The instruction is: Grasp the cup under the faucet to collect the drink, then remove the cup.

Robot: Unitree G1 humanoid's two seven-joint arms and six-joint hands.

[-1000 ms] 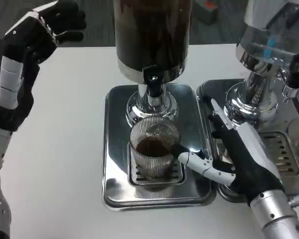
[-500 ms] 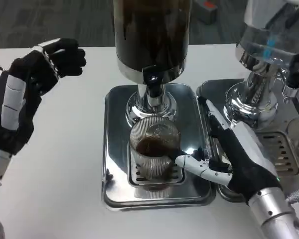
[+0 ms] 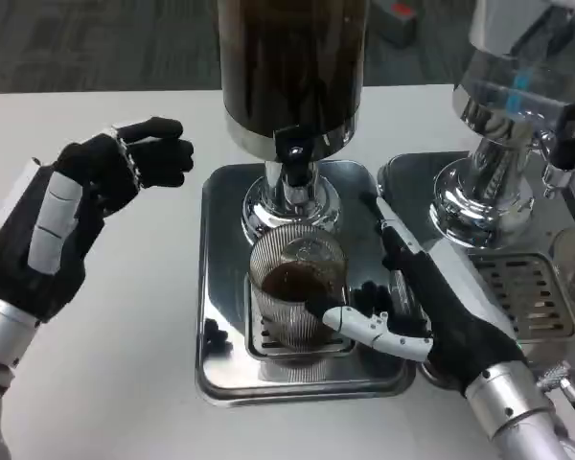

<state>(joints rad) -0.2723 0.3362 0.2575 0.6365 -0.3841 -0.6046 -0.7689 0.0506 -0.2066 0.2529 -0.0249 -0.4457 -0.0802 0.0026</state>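
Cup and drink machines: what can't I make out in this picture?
- Cup, head view: part of its lower right side hides behind the right thumb.
- Dark dispenser: top cut off by the picture's edge.
- Second dispenser: cut by the top and right edges.

A single head view looks steeply down and forward from close above the tabletop (image 3: 134, 364), centred on the tray (image 3: 220, 287) under the dispenser (image 3: 292, 67), with what seems to be grey floor (image 3: 96, 43) beyond the far edge, blurred.
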